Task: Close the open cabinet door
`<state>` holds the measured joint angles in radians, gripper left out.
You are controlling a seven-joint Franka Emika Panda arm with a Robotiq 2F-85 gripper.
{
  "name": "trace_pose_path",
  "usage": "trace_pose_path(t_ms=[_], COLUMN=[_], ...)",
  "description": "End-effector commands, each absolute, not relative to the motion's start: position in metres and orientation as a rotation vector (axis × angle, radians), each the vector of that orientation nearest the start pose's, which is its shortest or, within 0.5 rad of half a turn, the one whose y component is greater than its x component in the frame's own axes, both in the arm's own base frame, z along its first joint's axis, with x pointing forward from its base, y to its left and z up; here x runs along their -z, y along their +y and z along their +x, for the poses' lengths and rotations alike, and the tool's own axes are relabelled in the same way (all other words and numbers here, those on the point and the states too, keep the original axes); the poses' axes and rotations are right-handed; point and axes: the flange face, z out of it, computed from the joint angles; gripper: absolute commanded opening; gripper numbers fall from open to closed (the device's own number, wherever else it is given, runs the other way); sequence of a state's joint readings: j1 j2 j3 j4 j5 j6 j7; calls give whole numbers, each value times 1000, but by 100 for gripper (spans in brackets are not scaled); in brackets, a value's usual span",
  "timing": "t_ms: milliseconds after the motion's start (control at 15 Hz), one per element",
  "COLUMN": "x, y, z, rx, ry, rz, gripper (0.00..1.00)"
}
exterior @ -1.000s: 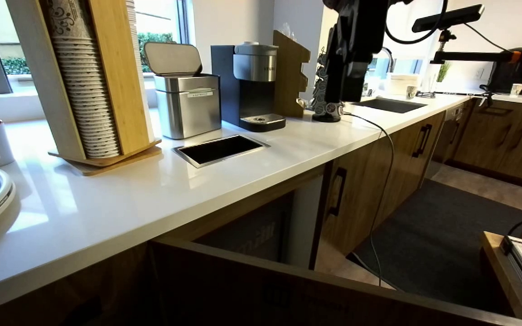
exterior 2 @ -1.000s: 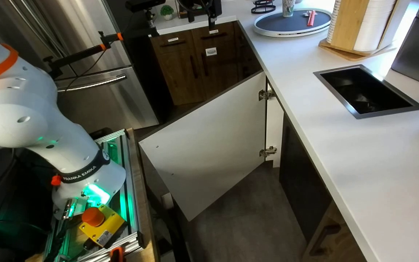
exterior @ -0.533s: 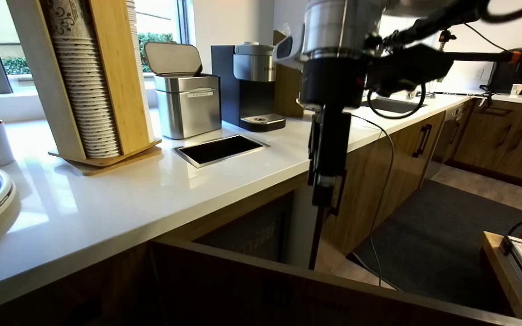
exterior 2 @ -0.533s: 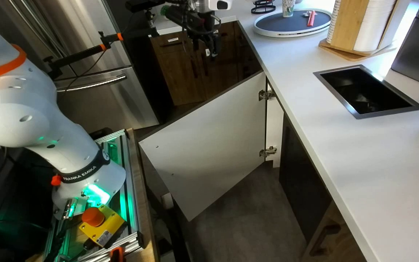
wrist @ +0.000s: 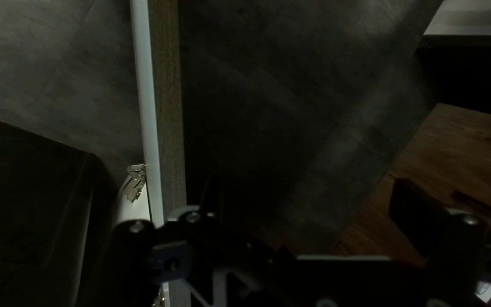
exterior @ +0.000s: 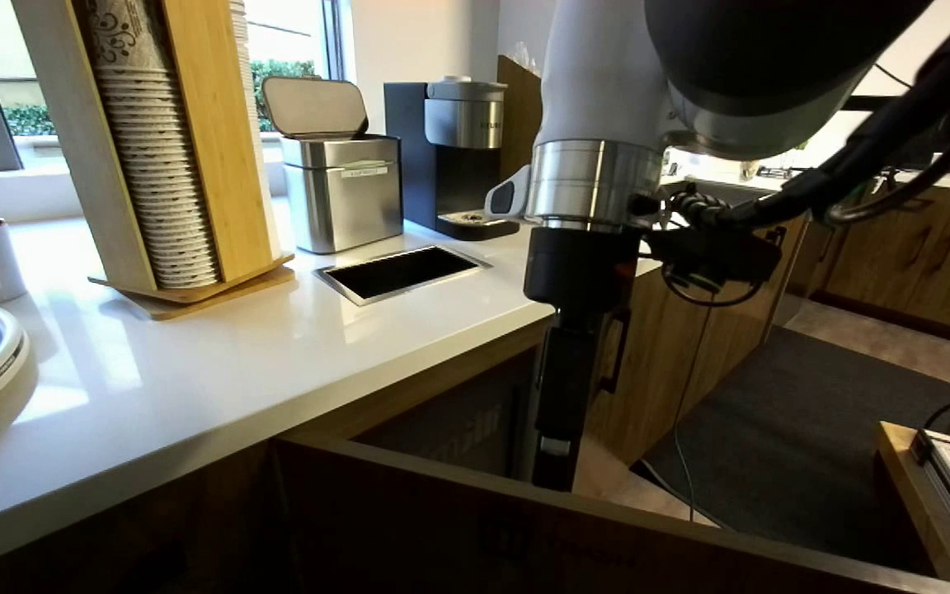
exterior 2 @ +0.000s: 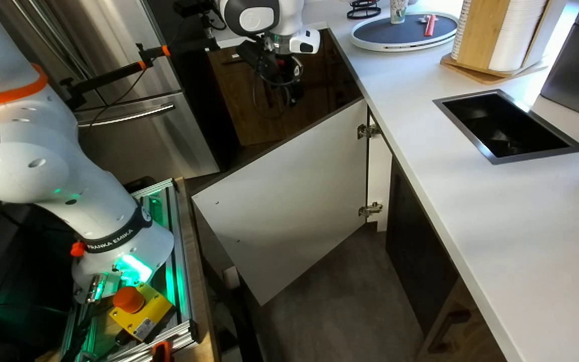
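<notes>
The cabinet door stands wide open from the counter. Its brown top edge and dark outer face [exterior: 458,536] show in an exterior view; its white inner face [exterior 2: 289,206] and two hinges show in an exterior view. In the dark wrist view its top edge [wrist: 166,106] runs down the left side. My gripper points down, just above the door's top edge in both exterior views [exterior: 556,474] [exterior 2: 294,95]. In the wrist view the gripper [wrist: 307,187] has its fingers wide apart and nothing between them. The left finger is beside the top edge; touch cannot be told.
The white countertop [exterior: 195,379] carries a cup holder [exterior: 244,148], a metal bin [exterior: 347,194] and a coffee machine [exterior: 409,153]. Dark drawers [exterior 2: 242,110] stand beyond the door. The robot cart [exterior 2: 199,281] is near the door's free edge.
My gripper has come down from high above the counter to just over the door's top edge, moving a little left in an exterior view. The door has not moved.
</notes>
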<state>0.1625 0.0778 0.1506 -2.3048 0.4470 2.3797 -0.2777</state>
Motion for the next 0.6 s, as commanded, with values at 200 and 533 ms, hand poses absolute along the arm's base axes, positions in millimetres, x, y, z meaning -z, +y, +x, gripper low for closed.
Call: trace_pose_path(t_ms=[200,533], x=[-288,-254], y=[177,182], z=[497,491], rx=[-78,-178], ry=[-337,-262], rz=[-2780,-2805], gripper=[75,42])
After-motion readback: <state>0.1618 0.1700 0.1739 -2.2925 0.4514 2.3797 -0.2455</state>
